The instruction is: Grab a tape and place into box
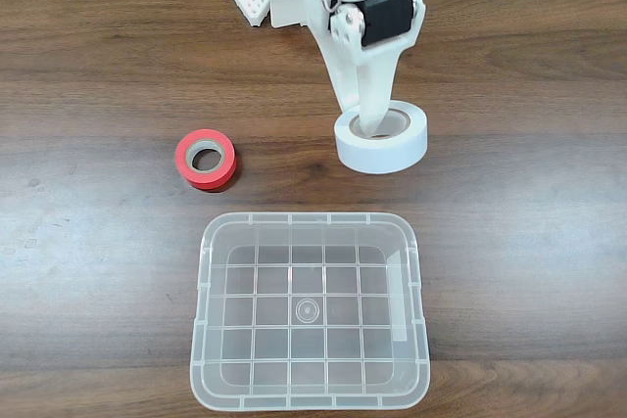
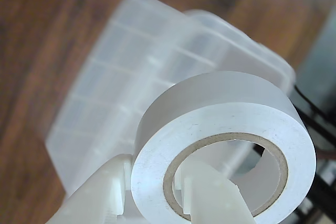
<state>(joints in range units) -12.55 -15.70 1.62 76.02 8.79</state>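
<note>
Tape is the white roll, held well above the wooden table just beyond the far right corner of the box in the fixed view; the gripper holds it from above, with one finger dipping into the roll's round hole; in the wrist view one finger sits inside the cardboard core and the other outside the white wall, so the jaws straddle the ring's side and look clamped onto it; that is a sensible hold for a hollow roll, since pinching one wall needs far less opening than spanning the whole width. The roll is lifted well clear of the wood.

The box is clear plastic, open at the top, its ribbed bottom showing nothing inside; it lies near the tape on the camera's side in the fixed view, and the wrist view shows it blurred behind the roll. The red roll lies well apart to the left in the fixed view, out of the straight path; the stretch of table between tape and box is bare. The one edge to mind, I judge, is the box's far rim; the roll should be raised enough to pass over it before release; the opening is much wider than the roll, so aim need not be fine.
</note>
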